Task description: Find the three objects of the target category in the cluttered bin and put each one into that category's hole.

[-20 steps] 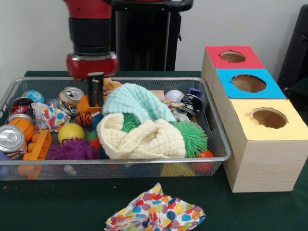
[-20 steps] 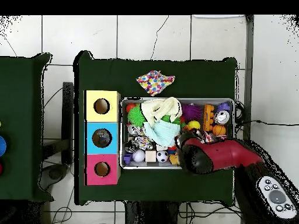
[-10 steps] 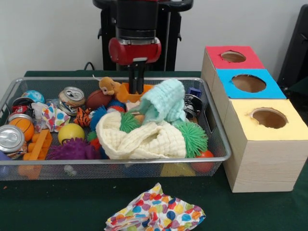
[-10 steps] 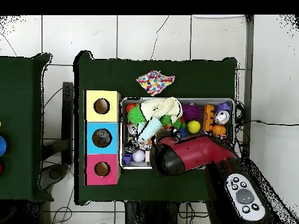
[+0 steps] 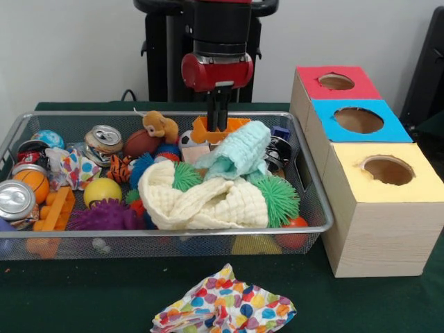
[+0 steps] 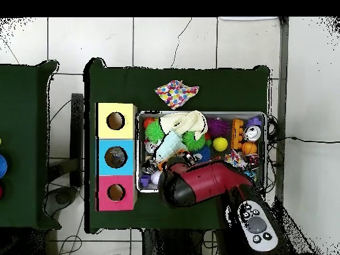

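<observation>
Pincer (image 5: 219, 119) grips orange toy (image 5: 216, 130); no labels readable.

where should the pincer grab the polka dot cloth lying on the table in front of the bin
Probably from straight above, pinching the raised crumpled ridge near the middle of the polka dot cloth. It lies bunched on the bare green table, outside the wire bin, with nothing crowding it. Its flat outer edges hug the table and offer little to close on, while the folds stand up.

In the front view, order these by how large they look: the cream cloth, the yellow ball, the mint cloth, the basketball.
1. cream cloth
2. mint cloth
3. yellow ball and basketball: they look alike, so I do not rank them.
</observation>
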`<state>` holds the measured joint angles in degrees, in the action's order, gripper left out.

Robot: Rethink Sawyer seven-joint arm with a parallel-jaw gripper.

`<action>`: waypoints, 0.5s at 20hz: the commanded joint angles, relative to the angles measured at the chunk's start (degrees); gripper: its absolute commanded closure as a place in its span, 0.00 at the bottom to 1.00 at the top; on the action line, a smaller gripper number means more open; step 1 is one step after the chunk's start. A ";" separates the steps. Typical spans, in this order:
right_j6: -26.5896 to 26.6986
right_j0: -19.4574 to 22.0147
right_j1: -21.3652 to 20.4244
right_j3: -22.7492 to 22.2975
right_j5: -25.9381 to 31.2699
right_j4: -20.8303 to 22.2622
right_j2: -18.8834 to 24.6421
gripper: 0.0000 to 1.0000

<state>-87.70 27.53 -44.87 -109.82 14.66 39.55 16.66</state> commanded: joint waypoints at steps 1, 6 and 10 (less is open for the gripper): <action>-12.13 2.40 3.51 -3.35 -6.64 -2.95 -2.76 1.00; -9.91 4.37 3.74 -3.76 -7.41 -4.50 -0.46 0.00; -10.22 2.86 3.55 -3.40 -6.86 -4.98 -1.71 0.00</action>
<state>-87.70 30.51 -42.85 -111.92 9.02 37.52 15.46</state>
